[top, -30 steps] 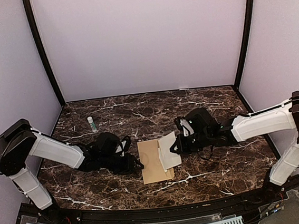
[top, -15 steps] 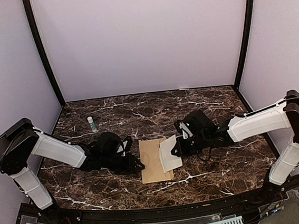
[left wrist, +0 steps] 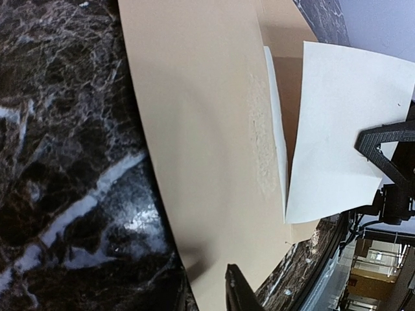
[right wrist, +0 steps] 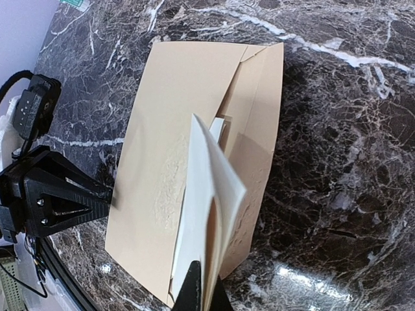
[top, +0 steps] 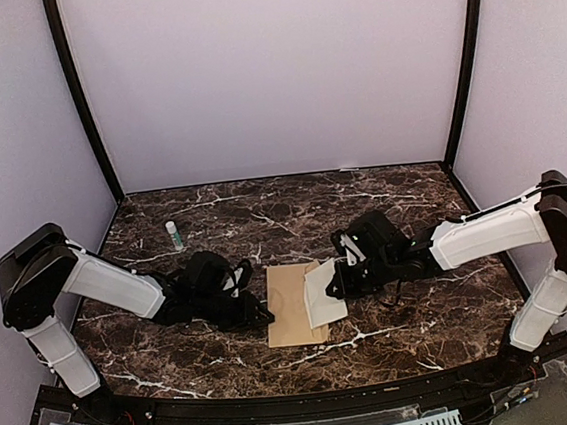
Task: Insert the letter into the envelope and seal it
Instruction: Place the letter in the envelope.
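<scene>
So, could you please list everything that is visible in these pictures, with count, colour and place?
envelope: one, kraft brown, flat at the middle of the table, opening toward the right arm.
letter: one, cream, folded, tilted up, lower edge at the envelope's opening.
small tube: one, white and green, upright at the far left.
table: one, dark marble with white veins, under everything.
left gripper: one, black, at the envelope's left edge.
right gripper: one, black, shut on the letter.

Left gripper (top: 264, 314) hems the envelope (top: 289, 307) on its left edge, while right gripper (top: 333, 284) and tilted letter (top: 323, 293) block its right. A small bottle (top: 174, 235) stands toward the back-left corner, and the back stretch of the tabletop (top: 293, 207) lies open.
</scene>
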You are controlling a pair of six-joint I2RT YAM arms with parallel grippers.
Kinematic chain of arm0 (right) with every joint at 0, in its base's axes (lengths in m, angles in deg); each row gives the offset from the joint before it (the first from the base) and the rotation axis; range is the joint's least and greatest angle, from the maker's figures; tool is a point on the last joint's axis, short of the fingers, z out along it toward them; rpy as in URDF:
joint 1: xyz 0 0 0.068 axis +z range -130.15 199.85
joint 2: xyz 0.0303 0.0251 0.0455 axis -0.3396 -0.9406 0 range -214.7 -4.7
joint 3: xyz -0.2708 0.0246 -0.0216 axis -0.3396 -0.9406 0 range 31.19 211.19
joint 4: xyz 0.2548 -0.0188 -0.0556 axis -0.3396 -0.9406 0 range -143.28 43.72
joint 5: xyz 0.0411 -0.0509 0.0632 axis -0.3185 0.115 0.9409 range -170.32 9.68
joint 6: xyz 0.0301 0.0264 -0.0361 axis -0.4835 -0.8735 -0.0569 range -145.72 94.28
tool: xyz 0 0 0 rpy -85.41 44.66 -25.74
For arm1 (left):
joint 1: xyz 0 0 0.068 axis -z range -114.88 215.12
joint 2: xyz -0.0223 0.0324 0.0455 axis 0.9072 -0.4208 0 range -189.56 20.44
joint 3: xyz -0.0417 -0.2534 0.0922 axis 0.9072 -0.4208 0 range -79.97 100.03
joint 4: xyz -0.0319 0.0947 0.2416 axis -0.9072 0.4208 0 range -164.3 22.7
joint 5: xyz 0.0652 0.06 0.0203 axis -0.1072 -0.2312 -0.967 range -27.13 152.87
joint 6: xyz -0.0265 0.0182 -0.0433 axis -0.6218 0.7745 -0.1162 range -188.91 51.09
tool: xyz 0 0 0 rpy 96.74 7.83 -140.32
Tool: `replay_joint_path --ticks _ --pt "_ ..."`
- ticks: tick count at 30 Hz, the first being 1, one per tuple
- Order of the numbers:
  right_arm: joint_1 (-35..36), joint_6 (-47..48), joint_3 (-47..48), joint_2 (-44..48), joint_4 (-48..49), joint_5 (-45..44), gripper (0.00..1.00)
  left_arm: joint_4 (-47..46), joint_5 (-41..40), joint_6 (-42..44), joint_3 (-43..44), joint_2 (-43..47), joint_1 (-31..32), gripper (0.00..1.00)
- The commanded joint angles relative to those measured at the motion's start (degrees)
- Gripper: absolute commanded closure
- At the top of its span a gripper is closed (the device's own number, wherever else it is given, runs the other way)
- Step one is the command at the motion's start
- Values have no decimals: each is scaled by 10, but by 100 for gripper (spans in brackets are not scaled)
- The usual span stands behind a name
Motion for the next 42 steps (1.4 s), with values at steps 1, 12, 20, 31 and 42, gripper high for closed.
replay_joint_path --ticks 1,12,20,31,42 --pt "-3 -9 0 -8 7 -8 100 -14 14 -4 7 -7 -2 80" --pt "-1 -23 -7 -19 10 -12 100 -21 21 -11 4 -9 -2 82" --pt "7 -49 -7 -14 -3 -39 100 -23 24 -14 2 -9 -3 85" --pt "14 -62 0 -32 -17 -43 100 -27 27 -15 -3 -9 -2 85" --pt "18 -52 26 -62 -18 -23 100 -37 34 -17 -6 -10 -2 86"
